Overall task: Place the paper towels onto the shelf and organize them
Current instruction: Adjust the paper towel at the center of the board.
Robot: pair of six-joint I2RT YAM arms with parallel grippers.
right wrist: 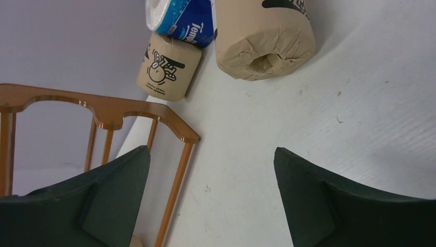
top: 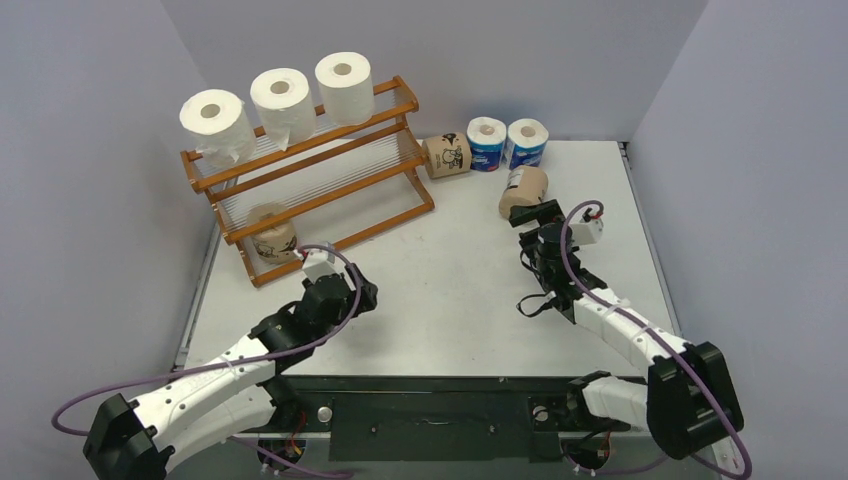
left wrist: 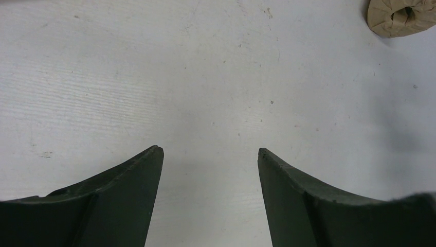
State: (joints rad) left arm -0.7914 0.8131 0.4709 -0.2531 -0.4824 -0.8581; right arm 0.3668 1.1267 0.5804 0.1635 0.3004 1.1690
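White rolls, three of them, stand along the top tier of the shelf at the far left. One brown roll sits on a lower tier. Four more wait on the table. A second brown roll is just beside the shelf's right end, and two blue rolls stand to its right by the far wall. A third brown roll lies on its side a little nearer.

The right gripper hovers just short of that lying roll, jaws spread wide with nothing between them. The left gripper, near the shelf's low end, is likewise released and empty over bare table.

The step in hand looks like a reach for the next roll. That likely calls for the right arm to advance, straddle the lying roll across its wrapped sides, close, and carry it to the shelf.
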